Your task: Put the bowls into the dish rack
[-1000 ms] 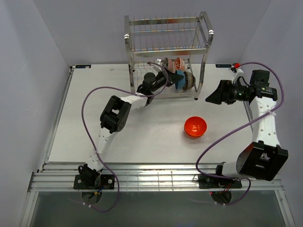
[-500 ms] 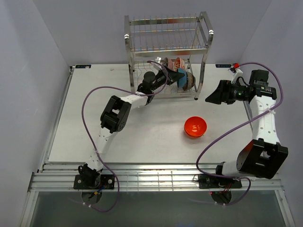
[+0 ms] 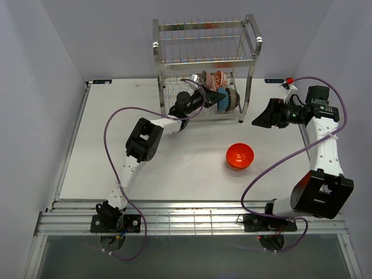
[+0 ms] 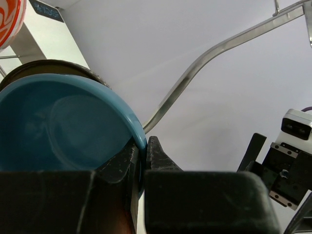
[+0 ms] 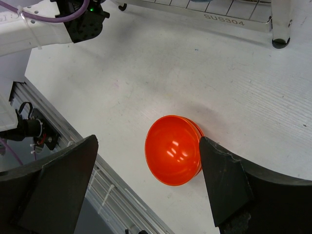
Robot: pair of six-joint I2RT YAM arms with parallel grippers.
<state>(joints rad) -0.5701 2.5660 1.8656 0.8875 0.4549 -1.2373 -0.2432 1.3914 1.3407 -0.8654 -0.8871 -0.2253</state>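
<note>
The dish rack [image 3: 206, 52] stands at the back of the table. My left gripper [image 3: 210, 96] reaches into its lower tier, shut on the rim of the blue bowl [image 3: 221, 101], which stands on edge. In the left wrist view the fingers pinch the blue bowl [image 4: 58, 126] at its rim, by the left gripper [image 4: 144, 151]. Behind it stand the brown bowl [image 4: 48, 66] and the red-and-white bowl [image 4: 9, 19]. The orange-red bowl [image 3: 239, 156] lies upright on the table. My right gripper [image 3: 258, 121] hangs open to the right of the rack, and the orange-red bowl [image 5: 173, 148] shows below between its fingers.
A bent rack wire [image 4: 195, 68] crosses just right of the blue bowl. The rack's front foot [image 5: 280, 43] and base rail [image 5: 234, 19] lie beyond the orange-red bowl. The table's near edge rail [image 5: 112, 195] runs close to that bowl. The left arm [image 5: 48, 24] spans the table's left.
The left gripper has kept the blue bowl in about the same place in the rack's lower tier. The right arm and the orange-red bowl have not moved.
</note>
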